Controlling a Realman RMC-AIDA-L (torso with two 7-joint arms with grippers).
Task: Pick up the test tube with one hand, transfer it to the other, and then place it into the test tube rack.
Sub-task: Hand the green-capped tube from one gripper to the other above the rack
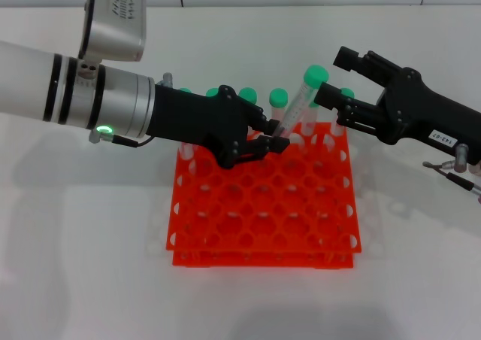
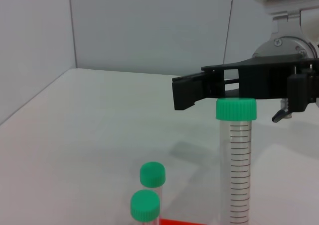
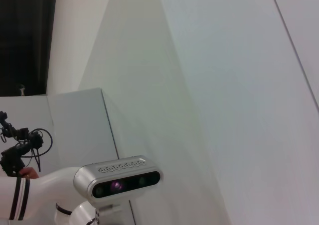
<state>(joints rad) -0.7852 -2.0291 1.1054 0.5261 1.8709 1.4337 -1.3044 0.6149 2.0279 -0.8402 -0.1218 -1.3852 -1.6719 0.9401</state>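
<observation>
In the head view, my left gripper [image 1: 274, 135], on the arm with the green light ring, is shut on the lower part of a clear test tube [image 1: 294, 113]. The tube tilts up to the right over the back of the orange-red test tube rack [image 1: 263, 227], and its green cap [image 1: 316, 75] is the highest point. My right gripper [image 1: 336, 77], with a white label sticker, is open just right of that cap and does not touch it. The left wrist view shows the held test tube [image 2: 238, 170] upright, with the right gripper [image 2: 192, 91] close behind its cap.
Several other green-capped tubes [image 1: 279, 97] stand in the rack's back row, and two of these tubes [image 2: 152, 174] show in the left wrist view. White tabletop surrounds the rack. The right wrist view shows mostly walls and a camera on a white robot arm.
</observation>
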